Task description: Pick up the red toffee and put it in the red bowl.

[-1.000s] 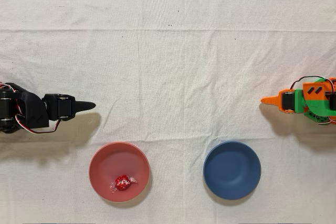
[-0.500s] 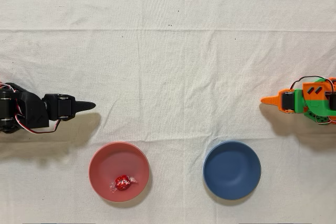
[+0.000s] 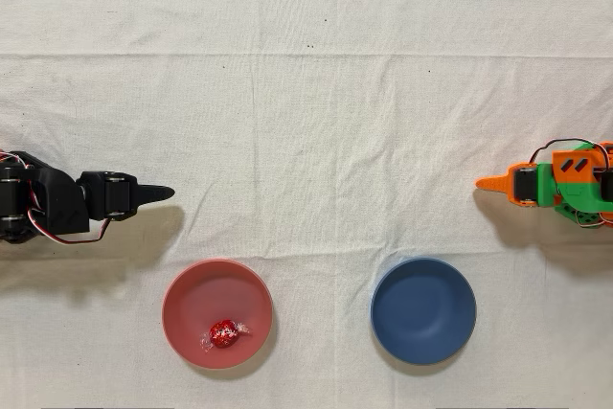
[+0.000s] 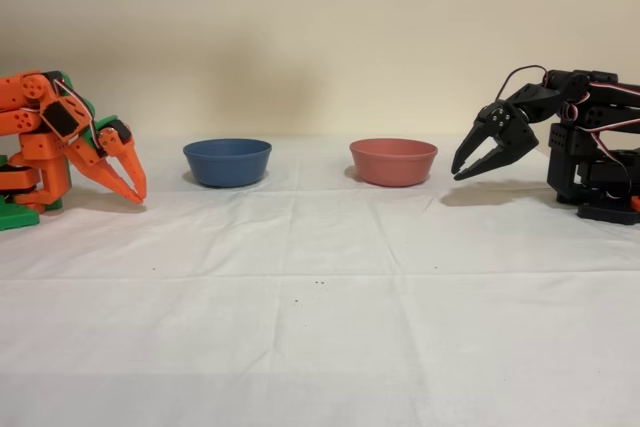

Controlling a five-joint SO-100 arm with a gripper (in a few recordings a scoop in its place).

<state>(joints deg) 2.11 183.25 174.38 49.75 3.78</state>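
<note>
End effector: black arm's end effector [image 4: 462, 169] hangs above the cloth, tilted downward, its two fingers slightly parted with a narrow gap showing in the fixed view; it grips nothing. In the overhead view it [image 3: 165, 193] points right from the left edge, apart from the bowls.
Red toffee: red toffee [image 3: 224, 333] lies inside the red bowl, toward the lower middle of the bowl floor in the overhead view, its clear wrapper ends spread at either side. The bowl wall hides it in the fixed view.
Red bowl: red bowl [image 3: 182, 289] sits upright on the cloth, below and just right of the end effector in the overhead view; in the fixed view it [image 4: 393, 162] stands just left of the fingers, not touching them.
Blue bowl: blue bowl [image 3: 423, 311] sits beside the red one, well apart from it.
Orange arm: orange arm [image 4: 70, 142] stands idle at the opposite side.
Desk: desk [image 3: 316, 112] is covered by a creased white cloth.
</note>
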